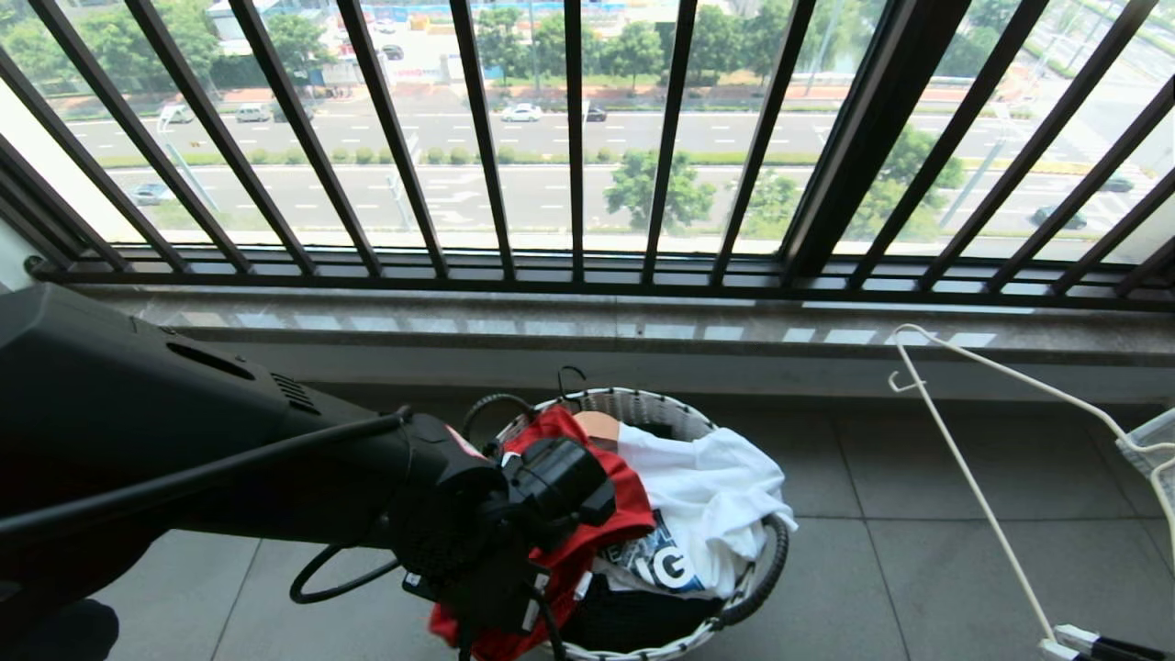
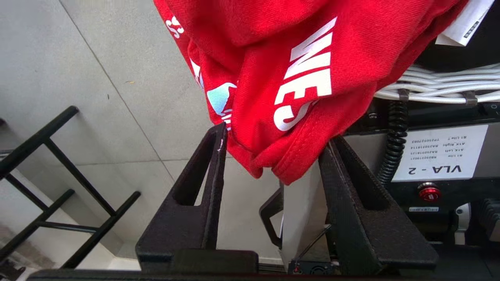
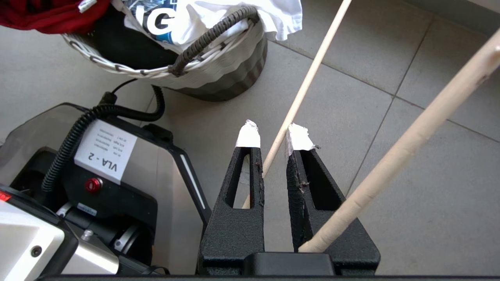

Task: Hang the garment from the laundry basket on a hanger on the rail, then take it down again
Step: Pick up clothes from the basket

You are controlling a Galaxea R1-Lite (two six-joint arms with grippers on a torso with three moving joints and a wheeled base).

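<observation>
Showing the moment at the laundry basket, the legend reads as follows: the red short-sleeved T-shirt with white lettering (image 1: 601,500) lies draped over the near-left rim of the small round basket with a white woven rim and dark loop handles (image 1: 643,404), partly hanging outside it, with a white garment (image 1: 711,487) and a black printed piece beside it inside. In the left wrist view the left end effector (image 2: 273,156) stands with its two black fingers (image 2: 211,164) spread apart on either side of a hanging fold of the red shirt; the cloth lies between them, possibly brushing the inner faces, but is not pinched, so the end effector reads as released rather than grasping. The right end effector (image 3: 273,136), low at the right edge of the scene, is clenched on the thin white wire hanger with a long hook (image 1: 973,477), whose wire passes between its taped tips and rises toward the window sill. No overhead rail is in view at this moment. Judged from this arrangement, either the shirt has not yet been picked up, threaded onto the hanger and hooked on the rail, or the whole cycle is complete and the shirt has been returned to the basket; the pictures alone do not settle which, though the hanger carries no garment and the shirt rests at the basket.
</observation>
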